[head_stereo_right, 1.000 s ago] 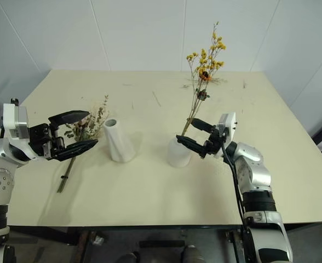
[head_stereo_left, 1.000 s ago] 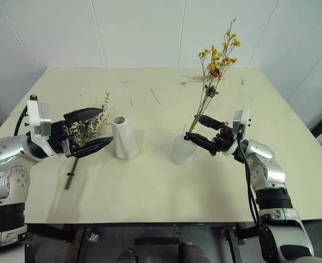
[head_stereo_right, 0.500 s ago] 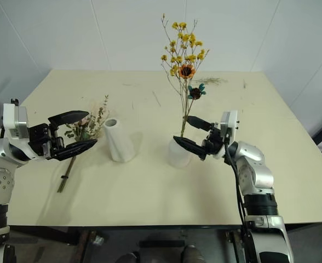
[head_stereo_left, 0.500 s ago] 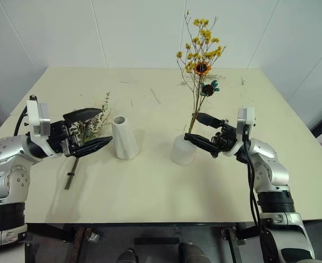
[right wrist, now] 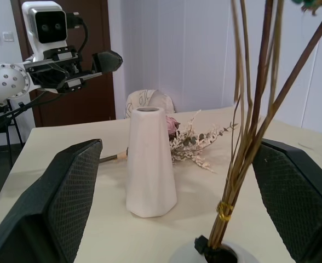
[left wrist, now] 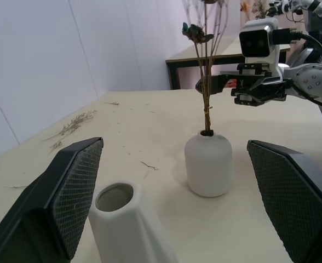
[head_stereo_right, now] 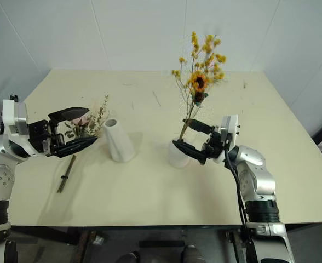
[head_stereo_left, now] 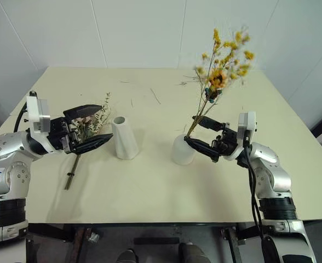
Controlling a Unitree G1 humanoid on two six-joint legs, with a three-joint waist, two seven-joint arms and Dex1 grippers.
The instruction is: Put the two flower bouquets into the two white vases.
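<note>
The sparse yellow bouquet [head_stereo_left: 221, 63] stands with its stems in the short rounded white vase [head_stereo_left: 183, 149] and leans toward the right. My right gripper [head_stereo_left: 191, 129] is open around those stems just above the vase mouth; the stems [right wrist: 248, 137] pass between the fingers without touching either. The bushy pink-cream bouquet [head_stereo_left: 92, 125] lies on the table left of the taller white vase [head_stereo_left: 124, 137], which stands with nothing in it. My left gripper [head_stereo_left: 107, 123] hovers open over that bouquet's blossoms, pointing toward the tall vase [left wrist: 125, 224].
The cream table [head_stereo_left: 150, 186] carries loose twig scraps [head_stereo_left: 191, 81] at the back, near the white wall. The bushy bouquet's dark stem [head_stereo_left: 69, 176] reaches toward the front left edge. A hand's width of bare table separates the two vases.
The yellow bouquet swung upright and then back to leaning right, its stems staying in the short vase. My right gripper drew back slightly toward me. The left arm held still.
</note>
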